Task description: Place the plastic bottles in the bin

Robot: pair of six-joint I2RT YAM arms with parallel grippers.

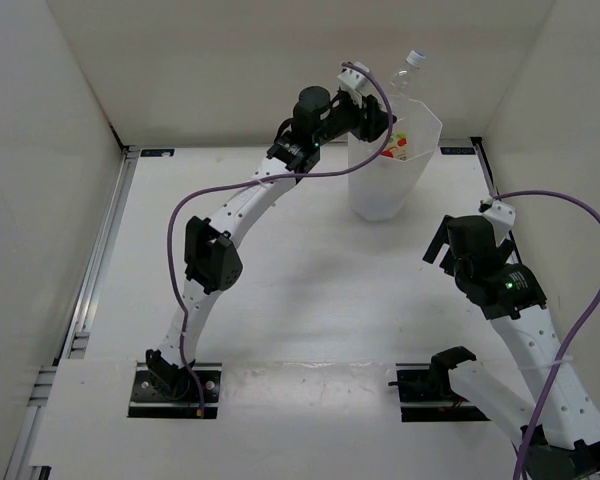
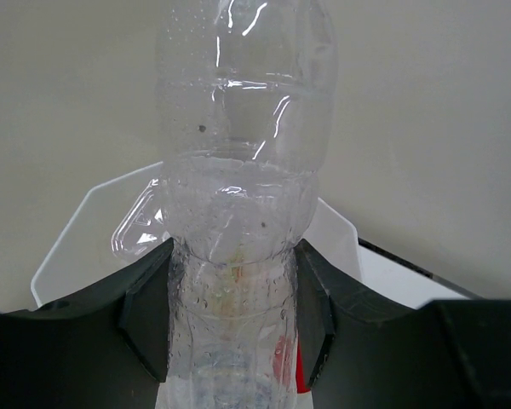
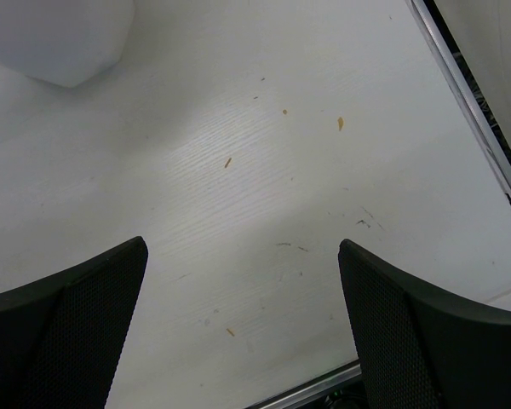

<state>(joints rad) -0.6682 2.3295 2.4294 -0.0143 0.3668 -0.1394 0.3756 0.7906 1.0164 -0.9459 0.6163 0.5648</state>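
My left gripper (image 1: 385,118) is shut on a clear unlabelled plastic bottle (image 1: 408,76) and holds it above the rim of the translucent white bin (image 1: 390,185) at the back of the table. In the left wrist view the bottle (image 2: 238,170) stands squeezed between my fingers (image 2: 149,315), with the bin's rim (image 2: 77,239) behind and below it. A red-labelled bottle (image 1: 398,146) lies inside the bin; red also shows through the held bottle in the left wrist view. My right gripper (image 1: 442,243) is open and empty, well above the bare table at the right (image 3: 243,281).
White walls enclose the table on three sides. A metal rail runs along the left edge (image 1: 100,250) and another along the right edge (image 3: 468,94). The bin's base (image 3: 55,38) shows at the top left of the right wrist view.
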